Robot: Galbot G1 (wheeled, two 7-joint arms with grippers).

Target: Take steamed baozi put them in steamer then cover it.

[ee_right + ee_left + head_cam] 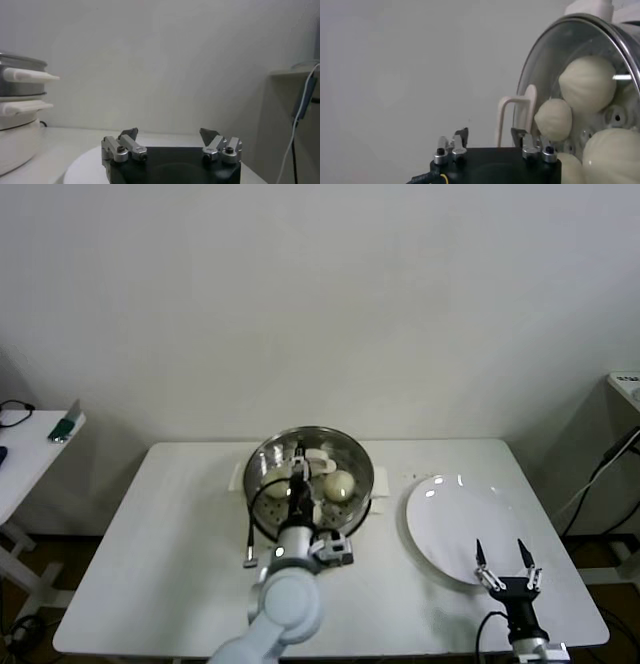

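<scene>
Four baozi sit inside the steamer as far as I can count through the glass, and the cover is already on the pot at the table's far middle. My left gripper hangs at the lid's cream bar handle, fingers parted on either side of it and clamping nothing. My right gripper waits over the near edge of the white plate, fingers spread wide and empty. I judge that lid stiff, fairly heavy, slick and breakable; the bar handle is the only sound hold. The buns look soft and easily dented.
</scene>
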